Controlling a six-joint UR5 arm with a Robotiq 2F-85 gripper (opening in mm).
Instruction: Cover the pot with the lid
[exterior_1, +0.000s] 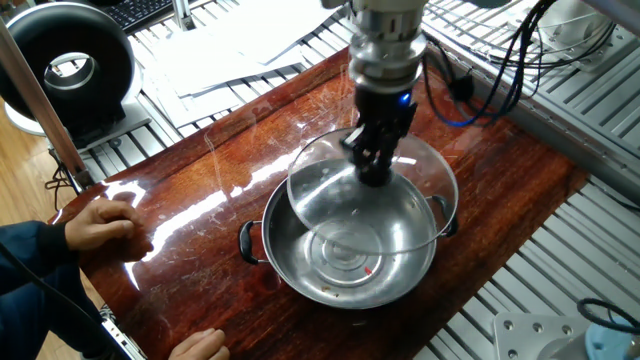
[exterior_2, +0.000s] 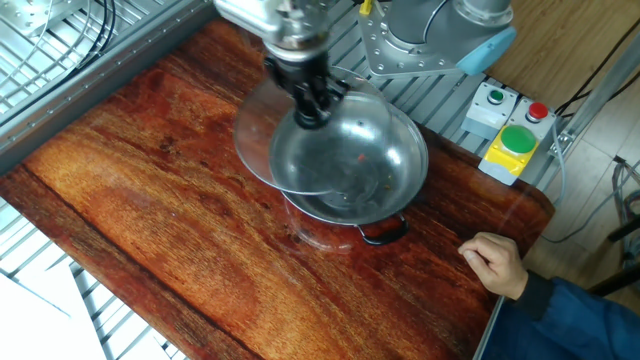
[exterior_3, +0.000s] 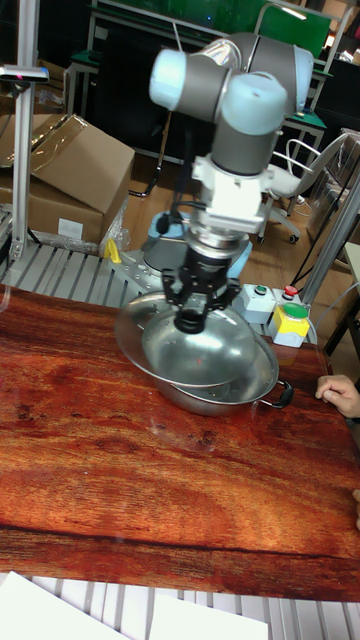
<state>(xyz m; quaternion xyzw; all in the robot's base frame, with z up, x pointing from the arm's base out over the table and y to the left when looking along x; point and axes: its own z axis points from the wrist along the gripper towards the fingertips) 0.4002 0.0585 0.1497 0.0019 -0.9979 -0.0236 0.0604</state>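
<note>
The shiny steel pot (exterior_1: 310, 285) with black side handles sits on the wooden board, also seen in the other fixed view (exterior_2: 405, 165) and the tall view (exterior_3: 245, 395). The clear glass lid (exterior_1: 425, 205) hangs just above the pot, overlapping most of its opening but offset toward the far side. My gripper (exterior_1: 375, 172) is shut on the lid's black centre knob, which the fingers hide. In the other fixed view the lid (exterior_2: 262, 150) sticks out past the pot's left rim under the gripper (exterior_2: 313, 110). The tall view shows the lid (exterior_3: 140, 350) slightly tilted below the gripper (exterior_3: 192, 318).
The pot stands on a glossy wooden board (exterior_1: 200, 170). A person's hands rest at the board's edge (exterior_1: 100, 222), (exterior_2: 495, 262). A button box (exterior_2: 510, 140) stands by the robot base. A black round device (exterior_1: 70, 65) and papers (exterior_1: 240, 40) lie beyond the board.
</note>
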